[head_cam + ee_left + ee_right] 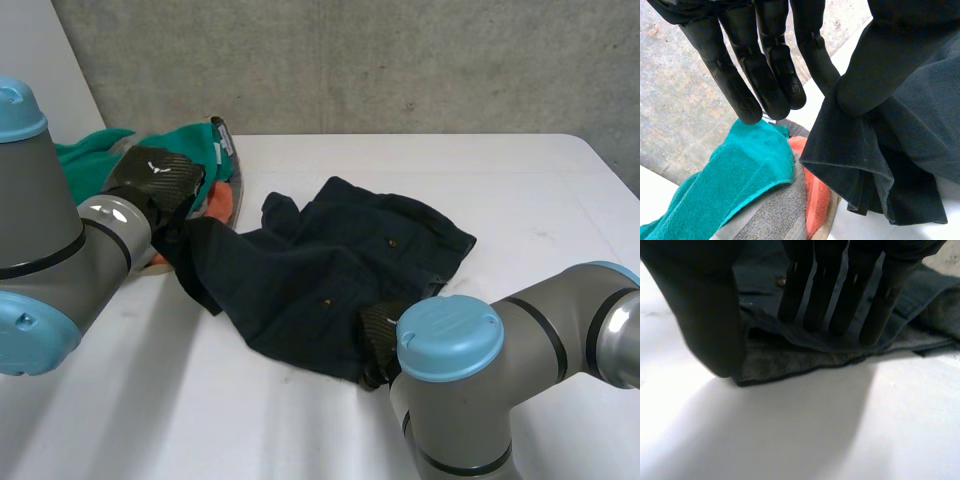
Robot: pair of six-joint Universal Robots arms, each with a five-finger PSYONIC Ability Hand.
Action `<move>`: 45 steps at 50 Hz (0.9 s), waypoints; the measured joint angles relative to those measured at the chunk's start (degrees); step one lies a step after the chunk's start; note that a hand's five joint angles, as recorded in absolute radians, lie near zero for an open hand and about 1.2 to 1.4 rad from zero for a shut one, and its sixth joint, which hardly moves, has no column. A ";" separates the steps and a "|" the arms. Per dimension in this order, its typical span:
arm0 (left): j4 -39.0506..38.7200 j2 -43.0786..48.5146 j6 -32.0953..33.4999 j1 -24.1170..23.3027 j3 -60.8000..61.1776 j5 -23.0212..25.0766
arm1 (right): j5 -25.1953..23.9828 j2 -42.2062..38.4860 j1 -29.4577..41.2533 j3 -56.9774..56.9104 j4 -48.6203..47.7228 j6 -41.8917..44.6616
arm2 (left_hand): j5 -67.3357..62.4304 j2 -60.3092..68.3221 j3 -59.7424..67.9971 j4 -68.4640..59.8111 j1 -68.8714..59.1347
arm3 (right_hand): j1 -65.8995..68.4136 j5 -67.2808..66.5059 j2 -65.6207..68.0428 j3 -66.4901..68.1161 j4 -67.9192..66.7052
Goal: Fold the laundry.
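White desk [420, 170]; grey concrete wall [350, 60] behind desk's far edge; white panel [35, 70] off desk's far-left corner.

Dark shorts [340, 270] lie crumpled on white table [520, 180].

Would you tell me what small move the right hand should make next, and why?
Probably close the right hand into a pinch on the near edge of the dark shorts. Its straight fingers lie on that edge, thumb beside it, while the left hand pinches a far corner. The shorts lie crumpled, so both grips would help spread them.
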State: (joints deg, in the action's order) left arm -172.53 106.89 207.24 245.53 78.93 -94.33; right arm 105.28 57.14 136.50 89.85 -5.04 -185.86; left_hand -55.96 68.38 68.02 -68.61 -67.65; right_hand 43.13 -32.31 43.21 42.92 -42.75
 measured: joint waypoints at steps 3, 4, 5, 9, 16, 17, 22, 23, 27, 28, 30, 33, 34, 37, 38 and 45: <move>0.00 -0.03 0.00 0.08 0.09 -0.03 | -0.26 0.27 -0.19 0.08 -1.59 0.05 | 0.00 0.00 0.00 0.00 0.00 | 7.71 -7.65 7.49 7.59 -7.71; 0.00 -0.04 0.00 0.10 0.11 -0.04 | -0.31 0.32 -0.23 0.08 -1.91 0.07 | 0.00 0.00 0.00 0.00 0.00 | 8.10 -8.10 8.05 8.16 -8.32; 0.00 -0.05 0.00 0.14 0.14 -0.04 | -0.43 0.39 -0.28 0.07 -2.41 0.15 | 0.00 0.00 0.00 0.00 0.00 | 8.44 -8.66 8.47 8.63 -8.83; 0.02 -0.09 0.00 0.30 0.28 -0.09 | -0.88 0.28 -0.41 -0.10 -3.10 0.75 | 0.00 0.00 0.00 0.00 0.00 | -2.48 1.32 -2.77 -2.20 1.83; 0.06 -0.10 0.01 0.46 0.50 -0.22 | -1.87 0.00 -0.37 -0.35 -1.39 1.11 | 0.00 0.00 0.00 0.00 0.00 | -11.31 12.05 -11.97 -11.53 11.10; 0.06 -0.11 0.00 0.51 0.52 -0.20 | -2.02 0.01 -0.35 -0.37 -1.01 0.95 | 0.00 0.00 0.00 0.00 0.00 | -11.52 12.54 -12.39 -11.84 11.60; 0.08 -0.11 -0.01 0.67 0.58 -0.12 | -2.50 -0.11 0.05 -0.63 0.40 -0.32 | 0.00 0.00 0.00 -0.01 0.00 | -11.38 11.55 -12.20 -11.66 11.57; 0.09 -0.11 -0.01 0.67 0.58 -0.12 | -2.51 -0.23 0.12 -0.72 0.48 -0.42 | 0.00 0.00 0.00 -0.01 0.00 | -11.07 10.68 -11.74 -11.24 11.15; 0.09 -0.10 -0.01 0.68 0.57 -0.18 | -2.37 -1.33 0.30 -1.48 0.65 -0.27 | 0.00 0.00 0.23 -0.01 0.00 | 10.82 -11.65 11.39 11.08 -11.03; 0.10 -0.10 -0.01 0.69 0.57 -0.19 | -2.24 -1.58 0.30 -1.66 0.68 -0.13 | 0.00 0.00 0.25 -0.01 0.00 | 15.34 -17.09 17.04 16.59 -16.70; 0.13 -0.10 0.00 0.70 0.60 -0.21 | -1.66 -1.95 0.26 -2.02 0.58 0.26 | 0.00 0.00 0.25 -0.01 0.00 | 20.56 -23.32 23.53 23.38 -23.86; 0.43 -0.28 0.07 0.69 0.76 -0.24 | -0.22 -0.80 -0.20 -2.01 0.24 1.26 | 0.00 0.00 0.25 -0.01 0.00 | 20.65 -24.98 23.92 24.68 -25.25; 0.61 -0.40 0.11 0.68 0.83 -0.23 | 0.12 -0.13 -0.42 -1.86 0.17 1.61 | 0.00 0.00 0.25 -0.01 0.00 | 20.65 -25.02 23.92 24.69 -25.25; 2.07 -1.68 0.57 0.59 1.36 -0.12 | 1.05 5.00 -2.36 -0.63 -0.04 4.49 | 0.00 0.00 0.25 -0.01 0.00 | 20.85 -25.51 23.92 24.69 -25.46; 2.97 -2.55 0.96 0.59 1.62 0.00 | 1.07 6.28 -2.91 -0.36 -0.01 5.39 | 0.00 0.00 0.25 -0.01 0.00 | 21.07 -25.59 23.92 24.68 -25.50; 9.61 -11.91 3.73 0.80 1.87 2.59 | -3.38 24.02 -11.63 0.12 2.41 23.25 | 0.00 0.02 0.25 -0.04 0.00 | 21.90 -25.75 23.92 24.69 -25.70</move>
State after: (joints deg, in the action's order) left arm -162.92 94.99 210.97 246.33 80.81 -91.74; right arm 101.89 81.16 124.87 89.97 -2.64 -162.61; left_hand -55.96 68.40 68.26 -68.64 -67.65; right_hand 65.03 -58.07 67.12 67.61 -68.45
